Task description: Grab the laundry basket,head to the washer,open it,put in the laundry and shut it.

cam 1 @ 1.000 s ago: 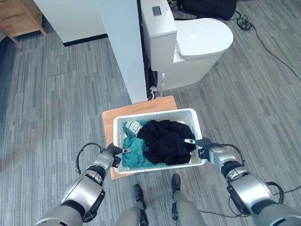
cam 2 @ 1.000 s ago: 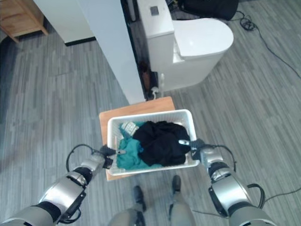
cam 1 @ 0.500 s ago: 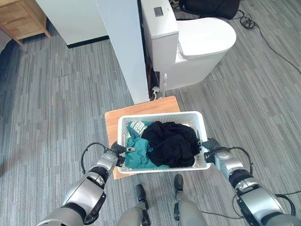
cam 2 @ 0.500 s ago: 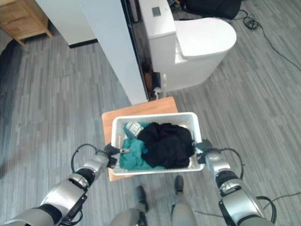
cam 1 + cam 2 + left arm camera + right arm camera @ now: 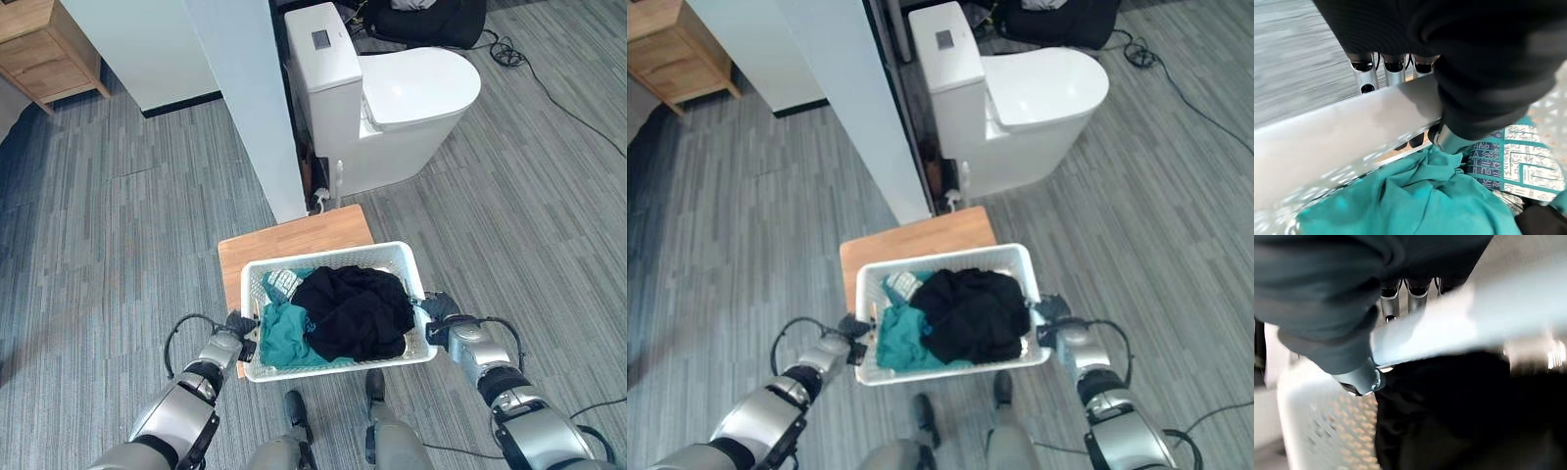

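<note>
Since the earlier frames: basket drawn nearer to me, now overhanging the near edge of the small wooden tabletop (image 5: 294,240) more than before; both my hands, open before, now close on its ends; the head camera has shifted a little as well.

Left hand (image 5: 238,333): closing on the left rim of the laundry basket (image 5: 338,257). In my left wrist view the fingers (image 5: 1393,73) run under the white rim and the thumb comes over it on the inside, next to the teal garment (image 5: 1410,205).

Right hand (image 5: 443,321): closed on the right rim in the same manner; fingers (image 5: 1418,296) under the rim, thumb hooked over it beside the black garment (image 5: 1464,406).

Basket: white, lattice-walled, held between my two hands, far part above the tabletop. Contents: black clothing (image 5: 355,308) on the right, teal clothing (image 5: 282,335) on the left, a patterned piece (image 5: 282,283) at the far left corner.

Surroundings: white toilet (image 5: 392,93) beyond the tabletop, white partition (image 5: 245,98) at its left, wooden cabinet (image 5: 49,44) in the far left corner, grey plank floor (image 5: 118,245).

Progress, by my judgement: grasp nearly done, lift-off not yet begun. Remaining: lift the basket, walk to the washer, open it, load the laundry, shut it.
</note>
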Controlling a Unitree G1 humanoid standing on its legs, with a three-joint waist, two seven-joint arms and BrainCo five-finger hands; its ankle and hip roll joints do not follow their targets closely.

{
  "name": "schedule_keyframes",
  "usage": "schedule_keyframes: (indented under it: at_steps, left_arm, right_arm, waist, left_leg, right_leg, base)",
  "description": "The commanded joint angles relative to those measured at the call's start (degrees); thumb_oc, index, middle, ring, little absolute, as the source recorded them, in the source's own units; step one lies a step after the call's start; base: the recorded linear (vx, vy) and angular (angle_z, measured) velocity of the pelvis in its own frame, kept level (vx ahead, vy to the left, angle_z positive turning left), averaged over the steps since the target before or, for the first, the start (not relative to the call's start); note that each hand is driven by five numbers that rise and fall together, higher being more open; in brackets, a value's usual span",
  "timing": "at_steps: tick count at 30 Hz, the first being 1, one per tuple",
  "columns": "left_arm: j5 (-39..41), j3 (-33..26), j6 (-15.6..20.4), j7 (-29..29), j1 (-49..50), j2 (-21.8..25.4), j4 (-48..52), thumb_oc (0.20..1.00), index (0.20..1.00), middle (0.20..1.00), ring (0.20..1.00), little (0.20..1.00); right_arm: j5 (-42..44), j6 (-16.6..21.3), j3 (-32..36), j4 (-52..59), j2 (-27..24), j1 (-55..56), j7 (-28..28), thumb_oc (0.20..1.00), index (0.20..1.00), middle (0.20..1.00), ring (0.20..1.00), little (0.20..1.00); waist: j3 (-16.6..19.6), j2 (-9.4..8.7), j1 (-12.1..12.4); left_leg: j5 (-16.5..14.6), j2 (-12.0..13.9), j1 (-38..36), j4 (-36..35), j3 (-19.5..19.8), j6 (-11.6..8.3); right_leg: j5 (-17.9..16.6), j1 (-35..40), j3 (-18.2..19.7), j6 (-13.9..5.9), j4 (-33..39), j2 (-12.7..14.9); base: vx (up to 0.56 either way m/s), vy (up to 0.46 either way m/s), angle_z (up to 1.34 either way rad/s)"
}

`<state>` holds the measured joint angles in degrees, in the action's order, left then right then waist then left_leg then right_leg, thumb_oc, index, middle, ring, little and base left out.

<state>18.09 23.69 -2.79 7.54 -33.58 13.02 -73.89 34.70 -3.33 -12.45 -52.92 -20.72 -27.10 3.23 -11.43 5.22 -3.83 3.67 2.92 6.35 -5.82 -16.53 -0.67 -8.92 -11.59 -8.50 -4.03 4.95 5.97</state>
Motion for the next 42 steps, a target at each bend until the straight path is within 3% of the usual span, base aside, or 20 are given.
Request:
schedule_keyframes:
  at_steps: [1,2,17,27,33,35,42]
  left_arm:
    - [2.91,0.35,1.24,-4.64,-6.92,-2.8,-7.0,0.2,0.2,0.2,0.2,0.2]
    - [3.18,0.25,1.11,-4.85,-7.0,-2.82,-7.55,0.2,0.2,0.2,0.2,0.2]
    - [13.57,-1.34,2.23,-5.47,-4.99,-5.34,-5.32,0.2,0.2,0.2,0.2,0.2]
    - [41.26,-7.37,3.83,-6.34,5.79,-10.8,6.93,0.2,0.2,0.2,0.2,0.2]
    - [42.23,-7.35,5.38,-3.23,8.95,-11.38,10.54,0.2,0.2,0.2,0.2,0.2]
    - [39.1,-5.15,3.91,-3.3,9.41,-12.67,8.77,0.2,0.2,0.2,0.2,0.2]
    - [40.76,-4.2,3.54,-3.6,9.41,-14.02,10.25,0.2,0.2,0.2,0.2,0.2]
  right_arm:
    - [11.82,5.05,2.13,-3.54,4.23,-6.01,-3.28,0.278,0.278,0.278,0.278,0.278]
    - [12.1,5.15,2.05,-4.48,4.44,-6.49,-3.22,0.2,0.2,0.2,0.2,0.2]
    - [20.5,5.65,1.78,-6.46,7.39,-4.54,-5.41,0.2,0.2,0.2,0.2,0.2]
    - [28.29,5.15,4.85,-4.89,9.97,5.92,-7.18,0.2,0.2,0.2,0.2,0.2]
    - [28.83,4.65,4.49,-4.44,11.34,9.29,-5.77,0.2,0.2,0.2,0.2,0.2]
    - [28.44,3.58,1.72,-4.0,13.1,10.82,-5.59,0.2,0.2,0.2,0.2,0.2]
    - [28.77,3.19,-1.05,-2.14,14.5,11.98,-5.87,0.2,0.2,0.2,0.2,0.2]
  waist:
    - [2.3,0.05,-0.05]
    - [2.35,0.14,-0.07]
    - [2.66,0.58,-0.06]
    - [3.8,0.61,0.66]
    - [4.44,0.39,1.4]
    - [5.28,0.46,1.29]
    - [5.87,1.01,1.09]
  left_leg:
    - [-1.62,0.88,-0.31,0.82,1.81,-2.36]
    - [-1.54,0.87,-0.15,0.82,1.8,-2.42]
    - [-0.89,1.34,0.27,0.82,2.44,-2.85]
    - [-0.26,2.32,-2.33,0.82,4.47,-3.77]
    - [0.53,2.97,-3.19,0.82,5.83,-4.39]
    - [1.15,3.91,-4.38,0.82,6.14,-4.92]
    - [2.38,4.78,-5.22,0.82,6.92,-5.6]
  right_leg:
    - [0.73,1.98,-2.1,-7.31,0.05,5.5]
    - [0.68,1.81,-2.06,-7.29,0.05,5.46]
    - [0.98,1.84,-2.16,-6.77,0.05,4.95]
    - [3.61,6.63,-3.93,-5.19,0.05,3.39]
    - [5.06,9.09,-5.68,-4.23,0.05,2.43]
    - [6.43,11.34,-6.44,-3.17,0.05,0.93]
    - [7.7,13.25,-7.46,-1.84,0.05,-0.63]
  base:
    - [0.0,0.0,0.0]
    - [0.0,0.0,0.0]
    - [0.0,-0.003,0.0]
    - [0.02,-0.077,0.08]
    - [-0.01,-0.096,0.18]
    - [0.01,-0.146,0.2]
    - [0.0,-0.091,0.08]
